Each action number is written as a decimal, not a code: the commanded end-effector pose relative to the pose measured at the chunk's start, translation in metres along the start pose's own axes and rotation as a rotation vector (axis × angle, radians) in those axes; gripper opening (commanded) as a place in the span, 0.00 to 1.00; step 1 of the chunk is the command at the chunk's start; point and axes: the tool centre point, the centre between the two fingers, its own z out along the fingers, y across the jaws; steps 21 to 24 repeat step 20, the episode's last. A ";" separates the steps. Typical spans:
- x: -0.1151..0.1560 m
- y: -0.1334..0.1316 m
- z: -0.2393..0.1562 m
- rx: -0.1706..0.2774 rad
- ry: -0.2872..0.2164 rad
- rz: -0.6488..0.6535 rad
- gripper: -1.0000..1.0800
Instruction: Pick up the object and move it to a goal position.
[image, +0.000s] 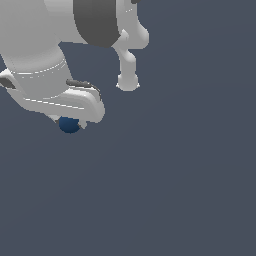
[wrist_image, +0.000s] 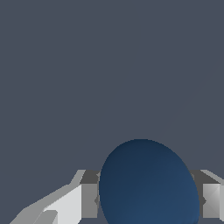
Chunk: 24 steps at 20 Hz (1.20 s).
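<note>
The object (image: 69, 125) is a small dark blue ball, showing just under the white hand of the arm at the exterior view's left. My gripper (image: 70, 123) hides only the top of it there, and the fingertips barely show. In the wrist view the ball (wrist_image: 148, 183) fills the space between the two grey fingers (wrist_image: 89, 201), and both pads press against its sides. My gripper (wrist_image: 149, 201) is shut on the ball. Whether the ball rests on the ground or hangs above it cannot be told.
The arm's large white and dark links (image: 95, 20) fill the upper left of the exterior view, and a white rounded part (image: 128, 82) hangs down beside the hand. Plain dark grey-blue ground (image: 175, 190) lies all around.
</note>
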 end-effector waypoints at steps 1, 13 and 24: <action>0.003 0.005 -0.018 0.000 -0.001 0.000 0.00; 0.012 0.017 -0.060 0.000 -0.001 0.000 0.00; 0.013 0.018 -0.065 0.000 -0.001 0.000 0.00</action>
